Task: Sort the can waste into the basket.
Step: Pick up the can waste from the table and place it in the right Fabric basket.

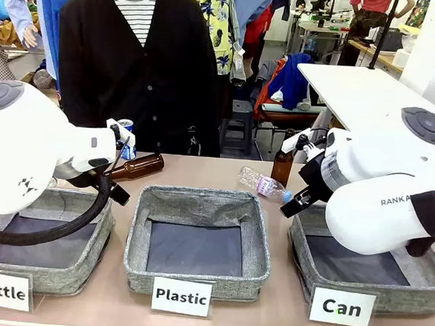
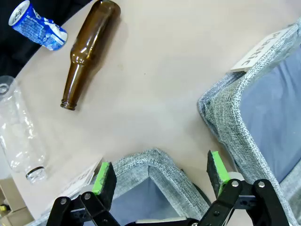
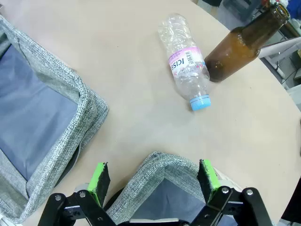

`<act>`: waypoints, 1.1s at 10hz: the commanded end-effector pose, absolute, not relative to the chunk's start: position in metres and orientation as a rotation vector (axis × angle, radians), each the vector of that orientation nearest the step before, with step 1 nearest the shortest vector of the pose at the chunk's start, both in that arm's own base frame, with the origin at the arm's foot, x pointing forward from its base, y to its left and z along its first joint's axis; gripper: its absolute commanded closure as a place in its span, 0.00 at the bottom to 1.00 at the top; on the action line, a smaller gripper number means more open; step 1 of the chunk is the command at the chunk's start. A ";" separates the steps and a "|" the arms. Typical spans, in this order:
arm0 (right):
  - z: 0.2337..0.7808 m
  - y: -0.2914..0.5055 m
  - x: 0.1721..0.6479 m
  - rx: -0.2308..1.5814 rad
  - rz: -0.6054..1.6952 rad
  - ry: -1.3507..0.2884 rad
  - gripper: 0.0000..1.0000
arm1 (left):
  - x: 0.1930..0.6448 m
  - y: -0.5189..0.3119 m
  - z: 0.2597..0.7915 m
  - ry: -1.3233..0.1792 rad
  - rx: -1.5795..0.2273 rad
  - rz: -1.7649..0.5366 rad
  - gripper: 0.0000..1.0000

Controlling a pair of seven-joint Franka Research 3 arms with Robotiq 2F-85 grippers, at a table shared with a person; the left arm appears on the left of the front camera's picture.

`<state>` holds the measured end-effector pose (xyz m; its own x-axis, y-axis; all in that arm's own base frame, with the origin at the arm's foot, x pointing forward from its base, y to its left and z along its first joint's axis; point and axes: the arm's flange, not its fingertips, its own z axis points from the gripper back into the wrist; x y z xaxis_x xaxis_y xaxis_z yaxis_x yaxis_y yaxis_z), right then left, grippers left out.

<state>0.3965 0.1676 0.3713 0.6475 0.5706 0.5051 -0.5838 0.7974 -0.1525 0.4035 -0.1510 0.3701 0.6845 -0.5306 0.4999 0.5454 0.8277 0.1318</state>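
Note:
The blue can [image 1: 124,127] with white lettering stands upright at the far left of the table, by the person's dark cardigan, and it also appears at the top left [image 2: 37,26] in the left wrist view. The crushed dark can is out of view. The grey basket [image 1: 407,298] carded "Can" [image 1: 341,307] stands at front right under my right arm, and its corner [image 3: 164,169] lies between my fingers. My right gripper [image 3: 153,176] is open and holds nothing. My left gripper [image 2: 159,173] is open over the corner of the "Bottle" basket [image 2: 155,162].
A brown bottle [image 1: 138,165] lies beside the blue can. A clear plastic bottle [image 1: 264,184] lies by an upright brown bottle [image 1: 282,163] at back right. Another clear bottle [image 2: 21,136] lies near the left basket. The "Plastic" basket [image 1: 197,275] stands in the middle.

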 end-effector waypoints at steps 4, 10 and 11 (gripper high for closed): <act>0.371 0.168 0.397 0.025 0.656 -0.566 0.00 | 0.403 -0.151 0.370 -0.551 -0.028 -0.603 0.00; 0.371 0.168 0.397 0.025 0.656 -0.566 0.00 | 0.403 -0.151 0.370 -0.551 -0.028 -0.603 0.00; 0.371 0.168 0.397 0.025 0.656 -0.566 0.00 | 0.403 -0.151 0.370 -0.551 -0.028 -0.603 0.00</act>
<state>0.3965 0.1676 0.3713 0.6473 0.5710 0.5049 -0.5840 0.7972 -0.1529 0.4035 -0.1510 0.3701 0.6845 -0.5306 0.4999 0.5454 0.8277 0.1318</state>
